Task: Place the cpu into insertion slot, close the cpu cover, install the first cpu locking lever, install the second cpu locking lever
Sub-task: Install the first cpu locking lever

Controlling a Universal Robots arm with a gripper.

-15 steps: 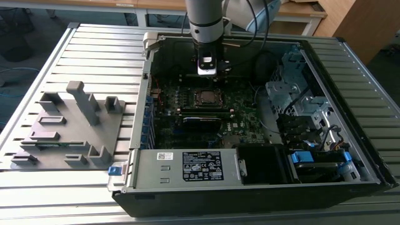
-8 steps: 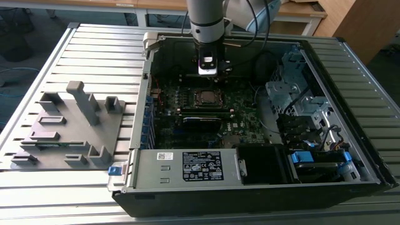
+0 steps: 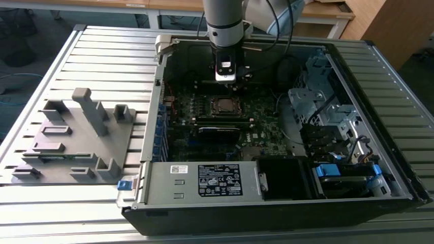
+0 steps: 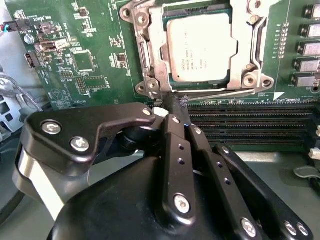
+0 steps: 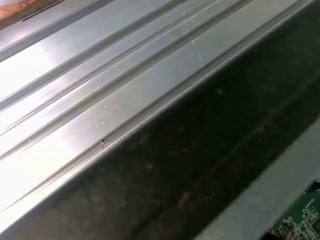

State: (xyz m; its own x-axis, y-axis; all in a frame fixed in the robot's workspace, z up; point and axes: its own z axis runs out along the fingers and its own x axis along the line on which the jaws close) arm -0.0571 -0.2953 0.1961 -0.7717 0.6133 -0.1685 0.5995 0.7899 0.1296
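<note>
The cpu (image 4: 200, 42) lies flat in the insertion slot (image 3: 222, 104), silvery face up. Over it sits the cpu cover (image 4: 150, 60), closed, its frame around the chip's edges. A thin metal locking lever (image 4: 230, 93) runs along the socket's edge nearest my fingers. My gripper (image 4: 176, 102) is shut, its two black fingers (image 4: 175, 140) pressed together with the tips touching the socket corner where that lever ends. In the exterior view, the gripper (image 3: 235, 85) hangs inside the open computer case just behind the socket.
Long black memory slots (image 4: 250, 125) lie beside the socket under my fingers. The case holds a power supply (image 3: 203, 180), a drive cage (image 3: 326, 114) and cables. A grey fixture (image 3: 74, 137) stands on the ribbed metal table (image 5: 90, 80) at the exterior view's left.
</note>
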